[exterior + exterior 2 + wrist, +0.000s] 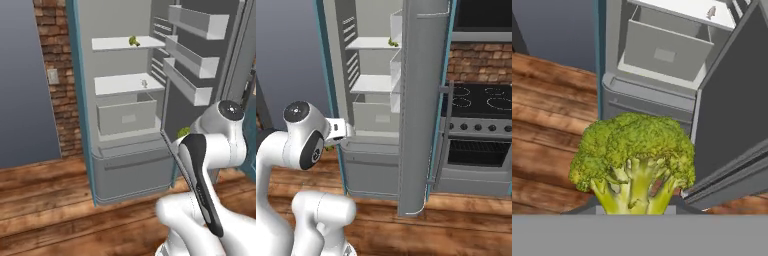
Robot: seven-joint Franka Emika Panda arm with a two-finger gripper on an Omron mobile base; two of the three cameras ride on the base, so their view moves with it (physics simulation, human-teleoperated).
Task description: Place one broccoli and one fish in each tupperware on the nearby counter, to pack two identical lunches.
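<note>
My gripper [634, 209] is shut on the stem of a green broccoli [633, 152], whose head hides part of the fridge in the hand view. It hangs in front of the open fridge, above the wood floor. A bit of this broccoli [183, 132] peeks out behind my arm. A second broccoli [134, 41] lies on the fridge's top shelf. A small grey fish [144, 83] sits on the middle shelf, and the same fish [711, 12] appears in the hand view. The tupperware and the counter are out of view.
The fridge door [421, 100] stands open to my right, its racks [192, 55] facing inward. A grey drawer [127, 116] sits under the shelves. A black stovetop and oven [481, 105] stand beyond the door. A brick wall [55, 75] is to the left.
</note>
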